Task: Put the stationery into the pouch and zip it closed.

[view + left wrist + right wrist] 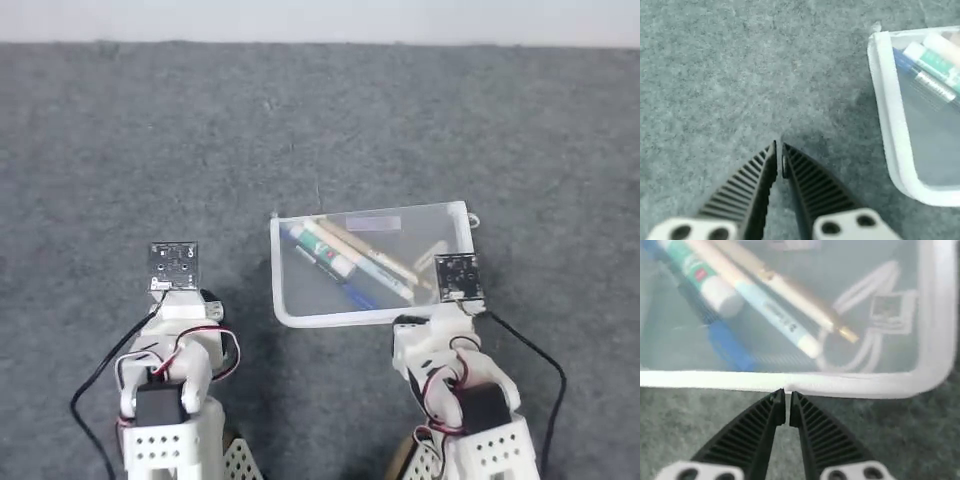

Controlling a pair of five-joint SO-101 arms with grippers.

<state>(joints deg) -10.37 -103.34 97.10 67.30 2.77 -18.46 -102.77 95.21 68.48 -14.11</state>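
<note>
R gripper (pixel 787 393): jaws closed, empty, tips at pouch (pixel 865 386) edge; pens (pixel 771 309) inside, just ahead. L gripper (pixel 779 146): closed, empty, over carpet (pixel 715 75); pouch off its R side.

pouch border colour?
White. The pouch body itself is clear and see-through. It shows best in the right wrist view.

We can read no text: the print on the pens (pixel 775 315) and the pale label (pixel 373 223) on the pouch (pixel 277 285) is too blurred.
</note>
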